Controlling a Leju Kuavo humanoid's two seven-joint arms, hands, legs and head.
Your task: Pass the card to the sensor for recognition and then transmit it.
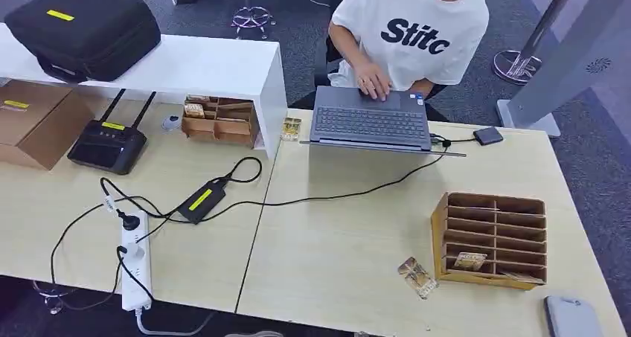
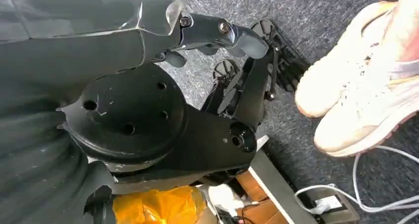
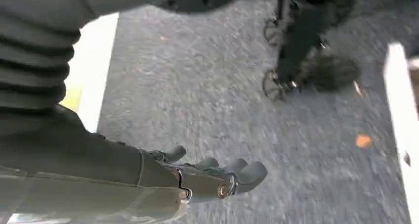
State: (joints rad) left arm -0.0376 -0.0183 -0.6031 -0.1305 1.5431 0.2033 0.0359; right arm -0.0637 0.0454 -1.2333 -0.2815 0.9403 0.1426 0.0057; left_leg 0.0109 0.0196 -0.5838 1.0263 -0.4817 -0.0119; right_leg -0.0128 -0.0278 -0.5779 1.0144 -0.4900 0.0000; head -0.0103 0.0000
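While the person rested a hand on the laptop's touchpad, everything sat spread out around that laptop. Far to its left were the black case (image 1: 82, 29) with a yellow label, unreadable, and the router (image 1: 108, 144). Nearer left of it, a power brick (image 1: 201, 201) with a yellow sticker. Just behind the laptop, the shirt (image 1: 413, 24) read "Stitc". To its right and nearer the robot stood the wooden slotted rack (image 1: 491, 239), one card (image 1: 417, 277) lying flat on the tabletop (image 1: 335, 240) just beside the rack, another in a slot. The small dark box (image 1: 488, 135) just right of the laptop might have been the sensor, can't say.

That card looked thin, light, stiffish and slick; I'd pinch it by an edge.

Left hand (image 2: 217, 36) hung over the carpet, fingers loosely curled, holding nothing. Right hand (image 3: 217, 177) too: fingers slightly bent, empty.
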